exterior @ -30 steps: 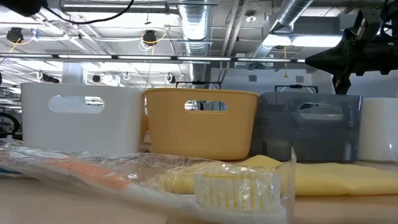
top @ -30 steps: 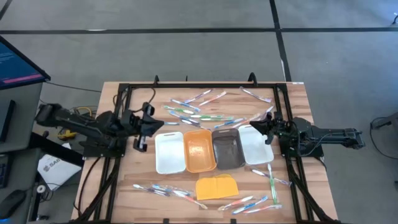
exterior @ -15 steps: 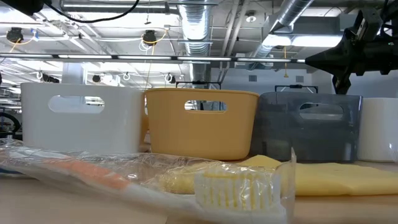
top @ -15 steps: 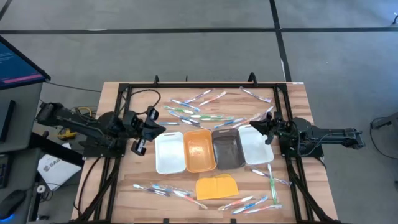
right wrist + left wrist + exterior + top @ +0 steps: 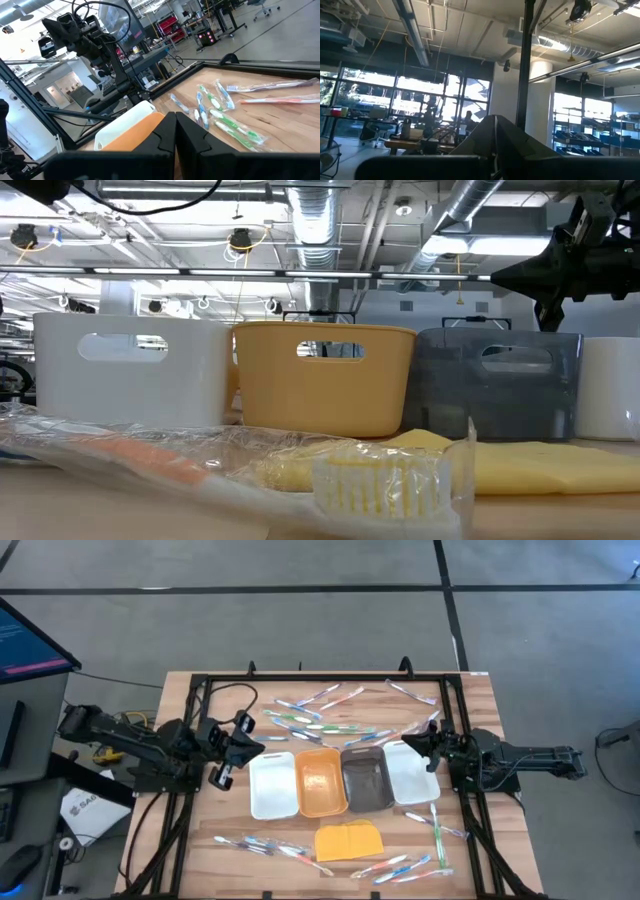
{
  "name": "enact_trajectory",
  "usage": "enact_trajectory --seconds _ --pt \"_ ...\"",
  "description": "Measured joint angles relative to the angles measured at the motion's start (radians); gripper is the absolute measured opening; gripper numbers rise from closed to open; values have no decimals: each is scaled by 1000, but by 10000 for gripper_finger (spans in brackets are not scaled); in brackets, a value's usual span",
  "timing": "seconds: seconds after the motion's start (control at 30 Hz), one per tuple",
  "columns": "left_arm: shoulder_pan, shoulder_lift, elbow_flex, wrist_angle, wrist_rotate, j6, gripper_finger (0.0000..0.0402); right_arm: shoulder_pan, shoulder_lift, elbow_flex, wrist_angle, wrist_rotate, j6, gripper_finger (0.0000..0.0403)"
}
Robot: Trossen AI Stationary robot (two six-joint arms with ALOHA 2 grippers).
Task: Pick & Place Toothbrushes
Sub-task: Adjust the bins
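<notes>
Toothbrushes (image 5: 320, 718) scattered around trays (image 5: 335, 780)

We are seeing the toothbrushes (image 5: 325, 720) lying flat in three loose scatters on the wood. The largest spread is sitting at twelve o'clock, its green, blue, pink and white handles crossing one another. A second bunch (image 5: 270, 848) is lying at seven o'clock. A third (image 5: 415, 862) is lying at five o'clock, with one more brush (image 5: 437, 823) at four. In the low view, one in clear wrap (image 5: 230, 465) is lying closest, bristle head pointing up.
</notes>
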Motion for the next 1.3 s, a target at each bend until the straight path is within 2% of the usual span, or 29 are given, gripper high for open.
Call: enact_trajectory --seconds 1.03,1.3 --pt "0 5 0 -8 -5 -1 19 0 0 0 0 0 0 0" --pt "0 5 0 -7 -5 -74 19 0 0 0 0 0 0 0"
